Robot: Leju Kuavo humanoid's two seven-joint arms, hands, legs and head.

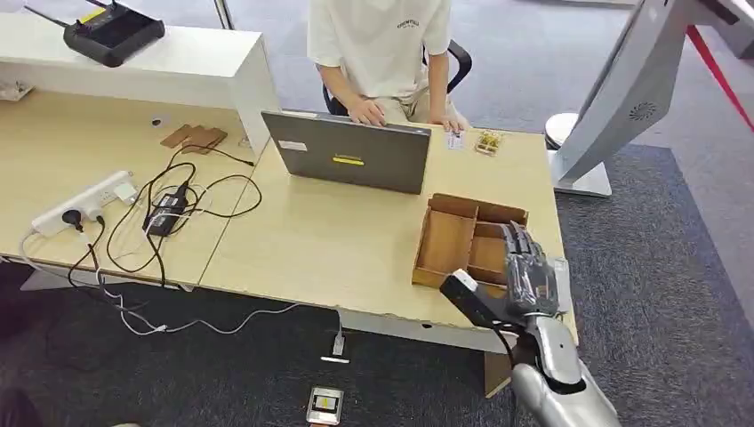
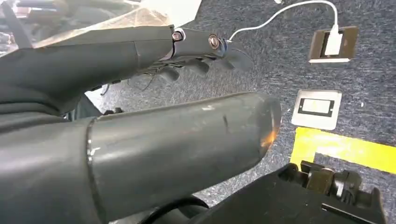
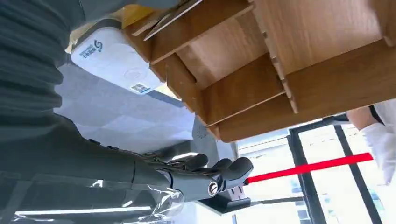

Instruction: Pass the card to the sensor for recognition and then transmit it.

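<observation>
My right hand hovers over the right side of a wooden compartment tray near the desk's front edge. Its fingers stretch out, apart, holding nothing. In the right wrist view the tray's dividers are close in front of the hand. A white sensor pad lies flat beside the tray, its edge peeking out past my hand. A small white card lies on the far desk edge by a seated person's hand. My left hand hangs over the carpet with loose fingers, holding nothing.
A grey laptop stands open behind the tray, with a person seated at it. Cables and a power strip cover the desk's left. A white stand rises at the right. Floor sockets and yellow tape lie below.
</observation>
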